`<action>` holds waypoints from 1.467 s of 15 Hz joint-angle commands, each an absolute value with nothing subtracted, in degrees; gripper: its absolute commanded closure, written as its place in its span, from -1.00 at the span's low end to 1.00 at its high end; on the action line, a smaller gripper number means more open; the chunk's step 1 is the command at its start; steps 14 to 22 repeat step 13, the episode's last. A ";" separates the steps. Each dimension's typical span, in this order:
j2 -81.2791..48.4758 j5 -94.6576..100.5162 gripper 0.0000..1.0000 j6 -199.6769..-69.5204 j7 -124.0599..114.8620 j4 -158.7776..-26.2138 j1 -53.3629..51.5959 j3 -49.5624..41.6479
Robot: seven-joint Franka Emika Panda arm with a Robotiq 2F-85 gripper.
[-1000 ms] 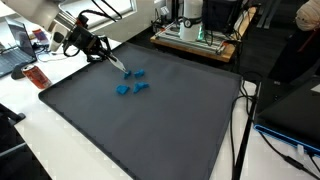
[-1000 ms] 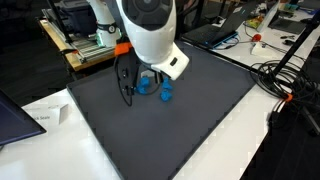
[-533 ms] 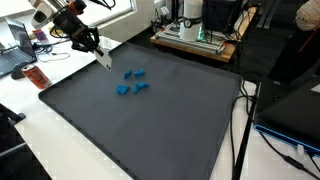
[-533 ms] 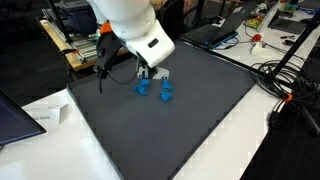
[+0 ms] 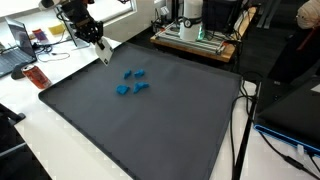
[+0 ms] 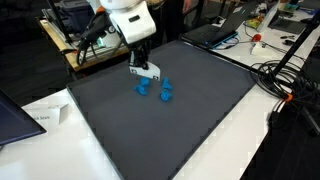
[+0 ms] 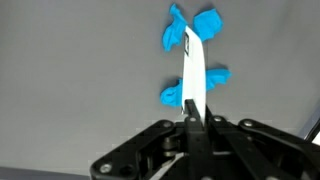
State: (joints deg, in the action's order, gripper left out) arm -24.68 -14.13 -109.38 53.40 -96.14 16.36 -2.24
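A thin white strip (image 7: 191,70) with a small dark mark near its free end is pinched at one end between the closed fingers of the gripper (image 7: 194,122). The strip sticks straight out past the fingertips. In both exterior views the gripper (image 5: 98,42) (image 6: 139,64) hangs in the air with the strip (image 5: 103,54) (image 6: 146,72) pointing down at a slant, clear of the surface. In the wrist view the strip lies across a loose cluster of small blue pieces (image 7: 208,22). These pieces (image 5: 132,82) (image 6: 166,92) rest close together on a dark grey mat (image 5: 150,130) (image 6: 190,125). The mat covers most of a white table (image 5: 40,130).
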 commanded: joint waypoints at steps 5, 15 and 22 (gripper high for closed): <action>-2.40 -15.38 0.98 -113.51 52.15 -121.57 13.85 -3.38; 15.78 -22.15 0.98 -120.84 54.12 -141.40 7.58 -4.82; 15.78 -22.15 0.98 -120.84 54.12 -141.40 7.58 -4.82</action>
